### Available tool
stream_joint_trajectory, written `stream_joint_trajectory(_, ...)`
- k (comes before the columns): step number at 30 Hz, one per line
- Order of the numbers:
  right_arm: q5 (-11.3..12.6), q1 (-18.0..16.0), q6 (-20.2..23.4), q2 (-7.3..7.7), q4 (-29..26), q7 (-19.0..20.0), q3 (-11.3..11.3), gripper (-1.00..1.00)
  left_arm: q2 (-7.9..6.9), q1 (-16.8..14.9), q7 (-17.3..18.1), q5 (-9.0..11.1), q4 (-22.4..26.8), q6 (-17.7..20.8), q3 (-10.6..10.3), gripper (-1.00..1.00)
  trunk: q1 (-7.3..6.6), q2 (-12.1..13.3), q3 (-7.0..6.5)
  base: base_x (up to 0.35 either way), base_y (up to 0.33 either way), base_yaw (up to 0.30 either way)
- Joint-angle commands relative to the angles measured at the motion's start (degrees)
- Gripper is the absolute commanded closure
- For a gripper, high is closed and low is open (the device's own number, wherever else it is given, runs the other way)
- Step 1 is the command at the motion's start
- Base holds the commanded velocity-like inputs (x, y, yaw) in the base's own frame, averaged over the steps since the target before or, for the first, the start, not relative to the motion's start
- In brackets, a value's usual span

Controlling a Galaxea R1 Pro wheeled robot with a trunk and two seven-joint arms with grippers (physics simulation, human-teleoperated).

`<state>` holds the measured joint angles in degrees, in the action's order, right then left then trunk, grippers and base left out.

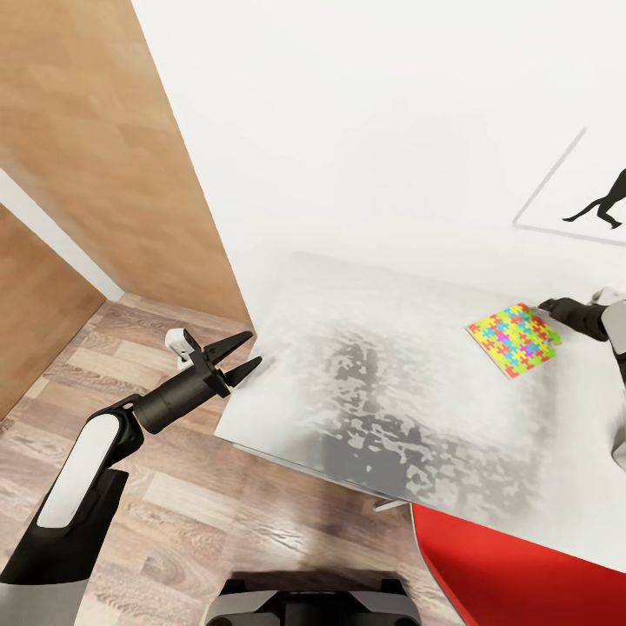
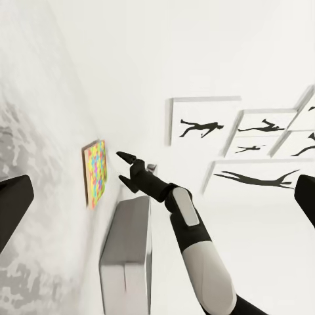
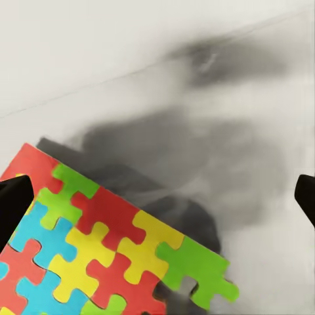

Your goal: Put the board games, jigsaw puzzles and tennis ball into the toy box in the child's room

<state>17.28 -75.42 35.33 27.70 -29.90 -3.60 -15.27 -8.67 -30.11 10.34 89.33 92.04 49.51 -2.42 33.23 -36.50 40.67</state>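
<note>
One jigsaw puzzle (image 1: 516, 339) of bright interlocking pieces rests on the light grey table (image 1: 365, 417) at the far right, with a dark shadow under it in the right wrist view. My right gripper (image 1: 549, 306) stands open just beyond the puzzle's far edge, holding nothing. From the right wrist the puzzle (image 3: 98, 243) lies toward one fingertip (image 3: 13, 203), off the middle of the gap. The left wrist view shows the puzzle (image 2: 95, 172), the right gripper (image 2: 121, 167) and the grey toy box (image 2: 128, 252) beside them. My left gripper (image 1: 245, 350) hangs open and empty by the table's left corner.
A red chair (image 1: 522, 574) sits under the table's near edge at the bottom right. A wood-panelled wall (image 1: 104, 130) and plank floor (image 1: 174, 487) lie to the left. Black silhouette prints (image 2: 203, 125) hang on the white wall behind the table.
</note>
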Motion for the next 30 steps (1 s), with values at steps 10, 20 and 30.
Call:
stream_joint_trajectory(10,0.99,0.52,0.33,1.34,-0.07,-0.3,-1.2,-1.0,-0.02,-0.03,0.3,-0.21,-0.02,0.07,-0.04,-1.0,0.02,-0.05,0.05,0.0,0.0,0.0)
stream_joint_trajectory(20,1.05,1.13,0.39,1.51,-0.03,-0.28,-1.38,-1.0,-0.03,-0.03,0.34,-0.21,-0.02,0.08,-0.04,-1.0,0.02,-0.05,0.05,0.0,0.0,0.0)
stream_joint_trajectory(30,2.34,3.23,0.42,1.38,0.0,1.0,-1.42,-1.0,-0.03,-0.03,0.37,-0.21,-0.02,0.07,-0.04,-1.0,0.02,-0.05,0.05,0.0,0.0,0.0)
